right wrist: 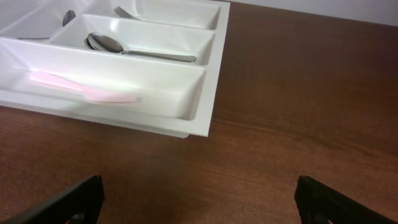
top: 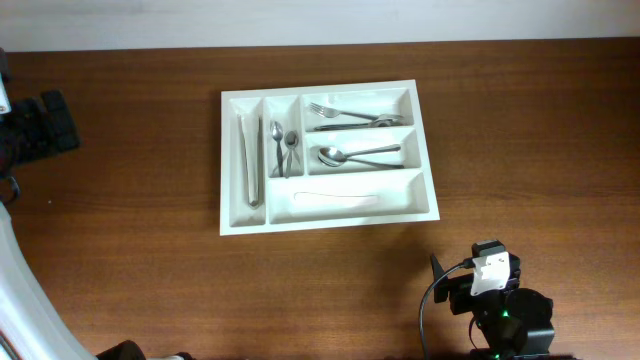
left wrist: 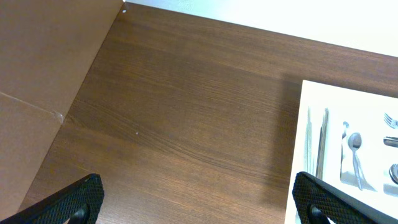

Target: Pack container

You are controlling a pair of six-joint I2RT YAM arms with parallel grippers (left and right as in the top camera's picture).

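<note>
The container (top: 330,223), a white five-compartment cutlery tray, lies at the table's middle. Its far-left narrow compartment holds metal tongs (top: 251,158), the second narrow one small spoons (top: 284,146). The top long compartment holds forks (top: 350,115), the middle one two spoons (top: 355,155), the bottom one a pale knife (top: 335,197). The tray's corner shows in the right wrist view (right wrist: 205,118) and its left edge in the left wrist view (left wrist: 298,149). My left gripper (left wrist: 199,202) is open and empty over bare table left of the tray. My right gripper (right wrist: 199,202) is open and empty in front of the tray.
The right arm's base (top: 495,300) sits at the front right edge. The left arm (top: 30,125) is at the far left. A brown cardboard surface (left wrist: 37,62) borders the table on the left.
</note>
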